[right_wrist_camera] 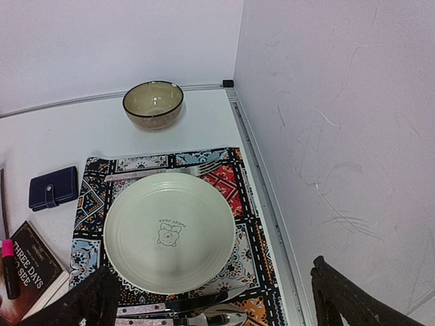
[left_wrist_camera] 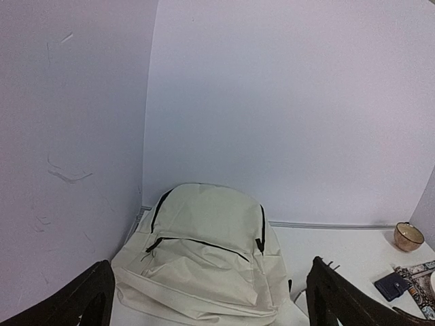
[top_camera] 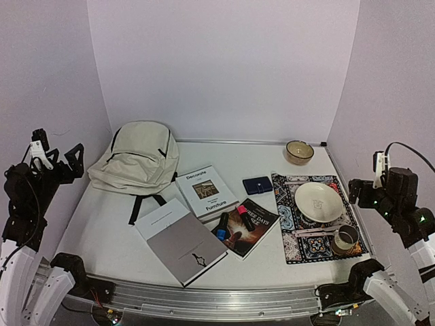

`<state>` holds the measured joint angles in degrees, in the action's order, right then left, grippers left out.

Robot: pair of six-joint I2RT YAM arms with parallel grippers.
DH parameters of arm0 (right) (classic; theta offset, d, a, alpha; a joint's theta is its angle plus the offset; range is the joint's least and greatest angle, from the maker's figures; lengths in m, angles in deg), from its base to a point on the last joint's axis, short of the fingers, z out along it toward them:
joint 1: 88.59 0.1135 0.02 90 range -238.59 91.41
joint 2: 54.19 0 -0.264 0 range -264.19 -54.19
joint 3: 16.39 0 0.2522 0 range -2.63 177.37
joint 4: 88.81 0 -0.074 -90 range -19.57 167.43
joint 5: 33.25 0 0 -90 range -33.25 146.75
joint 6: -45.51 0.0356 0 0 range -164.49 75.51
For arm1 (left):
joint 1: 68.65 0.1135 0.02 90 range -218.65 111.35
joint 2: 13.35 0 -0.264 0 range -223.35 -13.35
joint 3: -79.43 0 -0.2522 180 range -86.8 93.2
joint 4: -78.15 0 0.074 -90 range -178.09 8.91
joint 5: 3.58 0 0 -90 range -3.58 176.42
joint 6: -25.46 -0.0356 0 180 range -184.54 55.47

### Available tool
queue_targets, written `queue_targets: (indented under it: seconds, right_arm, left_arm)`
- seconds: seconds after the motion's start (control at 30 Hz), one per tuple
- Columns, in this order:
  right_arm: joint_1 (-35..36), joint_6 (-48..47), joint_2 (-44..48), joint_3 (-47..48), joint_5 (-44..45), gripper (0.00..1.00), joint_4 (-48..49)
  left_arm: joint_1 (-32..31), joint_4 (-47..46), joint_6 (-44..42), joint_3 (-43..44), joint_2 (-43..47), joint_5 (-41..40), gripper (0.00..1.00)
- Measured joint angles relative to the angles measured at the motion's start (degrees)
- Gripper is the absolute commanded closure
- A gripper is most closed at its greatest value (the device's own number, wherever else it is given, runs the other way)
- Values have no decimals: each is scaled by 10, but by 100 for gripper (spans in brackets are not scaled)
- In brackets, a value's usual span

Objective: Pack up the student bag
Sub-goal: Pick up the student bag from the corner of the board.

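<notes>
The bag lies flat at the back left of the bench. The left fingers and right fingers both stand wide, holding nothing.

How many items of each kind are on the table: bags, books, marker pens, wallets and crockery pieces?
Bags: 1 (student bag)
Books: 3 (grey book, Furniture book, dark book)
Marker pens: 2 (blue marker, pink marker)
Wallets: 1 (navy wallet)
Crockery: 3 (bowl, plate, mug)
Total: 10
</notes>
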<state>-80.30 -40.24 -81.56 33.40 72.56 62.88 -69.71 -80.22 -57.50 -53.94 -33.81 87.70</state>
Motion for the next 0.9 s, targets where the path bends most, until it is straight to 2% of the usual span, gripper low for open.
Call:
queue_targets:
  seconds: [0.2,0.4,0.57,0.9]
  right_arm:
    - [0,0,0,-1,0,2,0]
    - [0,0,-1,-1,-5,2,0]
    - [0,0,-1,-1,-20,2,0]
    - [0,0,0,-1,-37,2,0]
  left_arm:
    - [0,0,16,0,-41,0,1]
    - [0,21,57,26,-137,13,1]
    - [0,31,128,55,-237,22,0]
    - [0,41,325,94,-509,4,1]
